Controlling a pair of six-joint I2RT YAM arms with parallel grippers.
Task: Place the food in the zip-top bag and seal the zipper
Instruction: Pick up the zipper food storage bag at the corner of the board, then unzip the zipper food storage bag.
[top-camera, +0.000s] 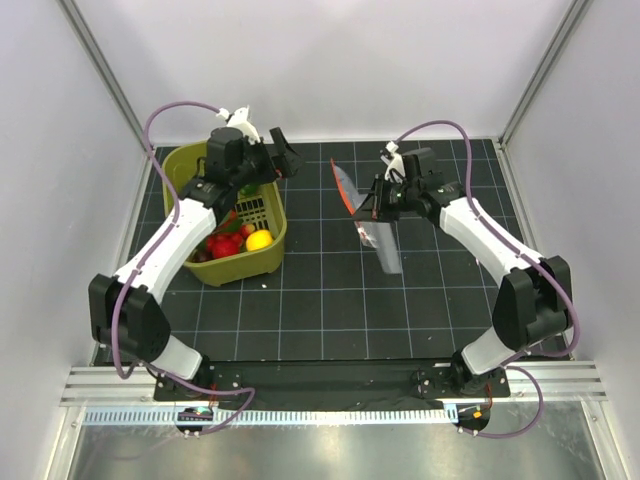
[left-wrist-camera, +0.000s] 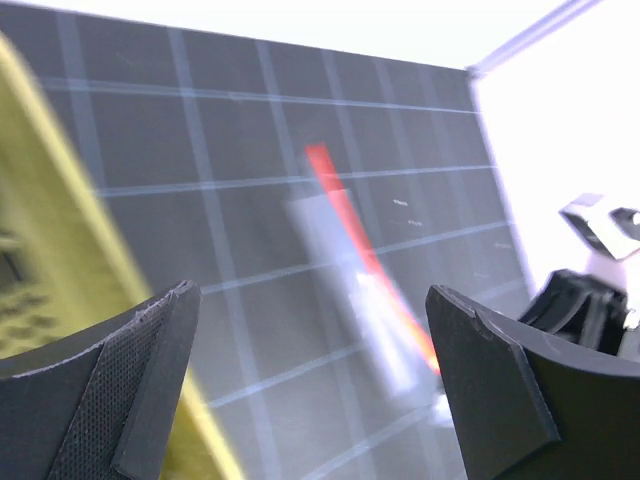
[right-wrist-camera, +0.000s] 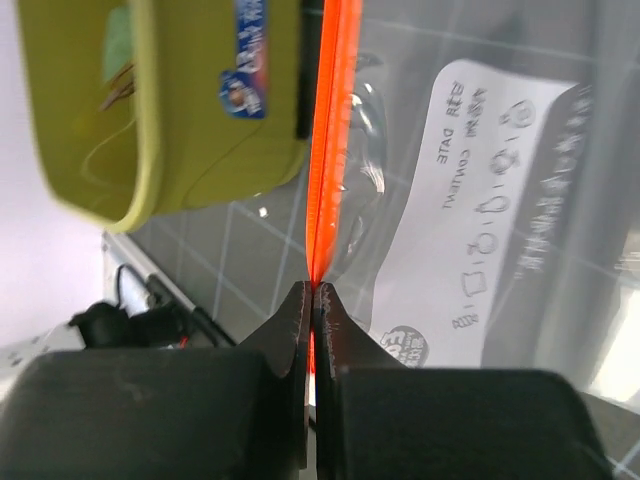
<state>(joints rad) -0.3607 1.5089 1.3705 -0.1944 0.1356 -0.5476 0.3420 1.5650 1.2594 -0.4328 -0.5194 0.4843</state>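
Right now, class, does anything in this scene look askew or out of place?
Yes: the zip-top bag stands askew, pinched at its zipper by the shut right gripper instead of lying flat. The food sits in the olive-green basket.

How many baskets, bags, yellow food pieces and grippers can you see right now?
Basket: 1
Zip-top bag: 1
Yellow ball: 1
Grippers: 2 (left gripper open, right gripper shut on the zipper)
Total: 5

A lab test cell: white walls (top-camera: 330, 60), aluminium frame (top-camera: 300, 385), gridded black mat (top-camera: 330, 300).
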